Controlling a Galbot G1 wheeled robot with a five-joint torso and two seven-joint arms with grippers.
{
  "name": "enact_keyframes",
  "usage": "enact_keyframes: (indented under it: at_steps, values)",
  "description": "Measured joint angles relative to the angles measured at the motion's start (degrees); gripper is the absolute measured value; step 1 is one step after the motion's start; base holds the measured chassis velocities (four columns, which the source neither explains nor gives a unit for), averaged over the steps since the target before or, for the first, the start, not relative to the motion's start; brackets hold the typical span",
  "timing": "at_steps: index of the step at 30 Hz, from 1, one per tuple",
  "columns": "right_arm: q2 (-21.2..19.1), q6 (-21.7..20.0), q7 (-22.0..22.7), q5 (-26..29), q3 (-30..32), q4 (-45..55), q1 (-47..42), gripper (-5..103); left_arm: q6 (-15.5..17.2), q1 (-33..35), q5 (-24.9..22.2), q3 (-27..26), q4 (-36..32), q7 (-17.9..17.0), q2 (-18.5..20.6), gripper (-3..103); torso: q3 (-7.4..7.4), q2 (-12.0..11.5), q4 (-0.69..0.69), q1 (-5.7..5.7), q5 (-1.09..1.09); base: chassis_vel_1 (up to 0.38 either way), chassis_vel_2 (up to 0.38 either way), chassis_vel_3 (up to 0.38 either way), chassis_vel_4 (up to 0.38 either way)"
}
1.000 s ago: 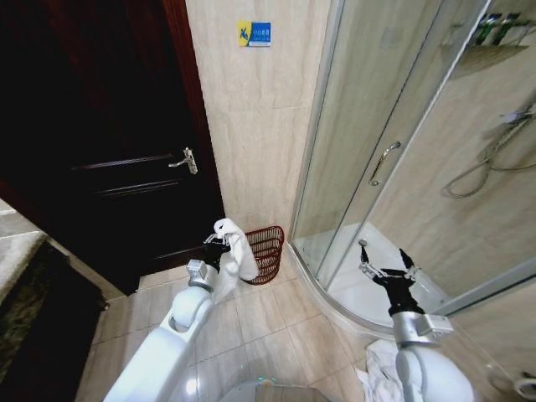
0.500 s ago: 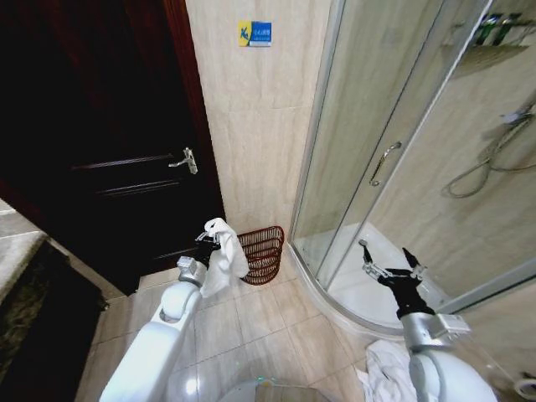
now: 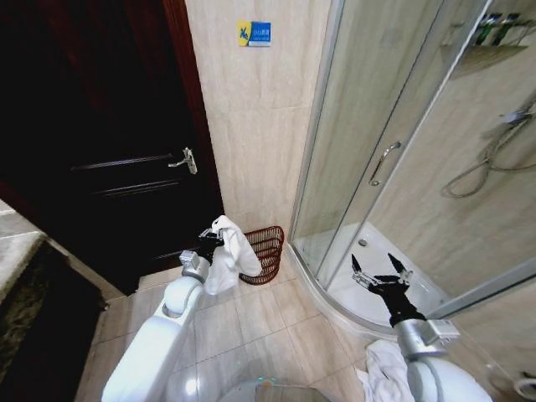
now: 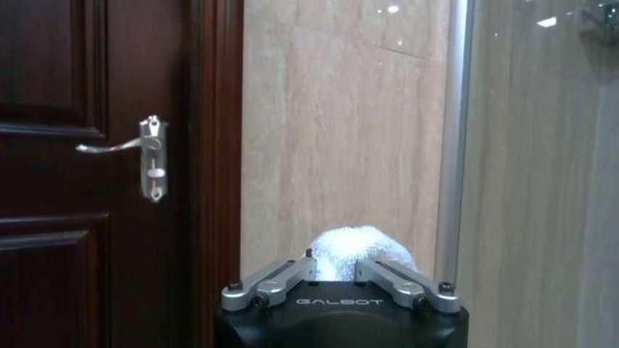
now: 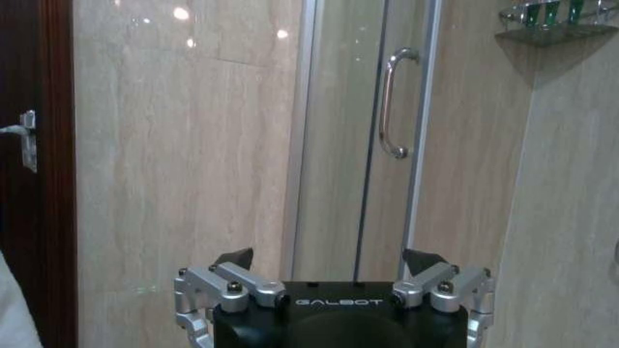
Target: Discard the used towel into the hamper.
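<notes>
Towel (image 3: 228, 251), white, hangs bunched from the left gripper (image 3: 211, 238), raised off the floor in front of the dark wooden door (image 3: 100, 142) & just beside the hamper (image 3: 263, 251). Fingers (image 4: 266, 279) are pinched onto the cloth; in the left wrist view a rounded white tuft (image 4: 353, 250) pokes out between them. Most of the fabric drapes down toward the floor tiles, its lower edge overlapping the hamper's near rim as seen from the head cam; can't tell if they touch.

Hamper is a small reddish-brown wire basket, sitting on the tiled floor against the beige marble wall (image 3: 260, 126), between the door frame & the shower enclosure's (image 3: 394, 151) glass. Looks tipped a bit, opening facing toward the robot.

Door has a silver lever handle (image 3: 186, 161), door shut. Blue/yellow sticker (image 3: 255, 33) high on the wall.

Right gripper (image 3: 378, 275) is well apart from the towel, held up over the curved white shower tray (image 3: 360, 293), fingers (image 5: 237, 279) spread wide, nothing in them. Glass shower door w/ chrome pull handle (image 5: 390, 101) ahead of it; shelf w/ small bottles (image 5: 551, 18) up in the corner. Shower hose hangs on the wall inside. More white cloth (image 3: 381, 364) lies crumpled on the floor by the right arm's base.
</notes>
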Motion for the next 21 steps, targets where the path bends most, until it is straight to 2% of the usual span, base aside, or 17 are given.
enact_keyframes:
  at_steps: [21]
  values:
    - [0.0, 1.28, 0.05, -0.02, -0.03, -0.38, 0.42, 100, -1.27, 0.06, -0.21, 0.47, 0.33, 0.52, 0.88, 2, 0.0, 0.0, 0.0, 0.0, 0.0, 0.0, 0.0, 0.0, 0.0]
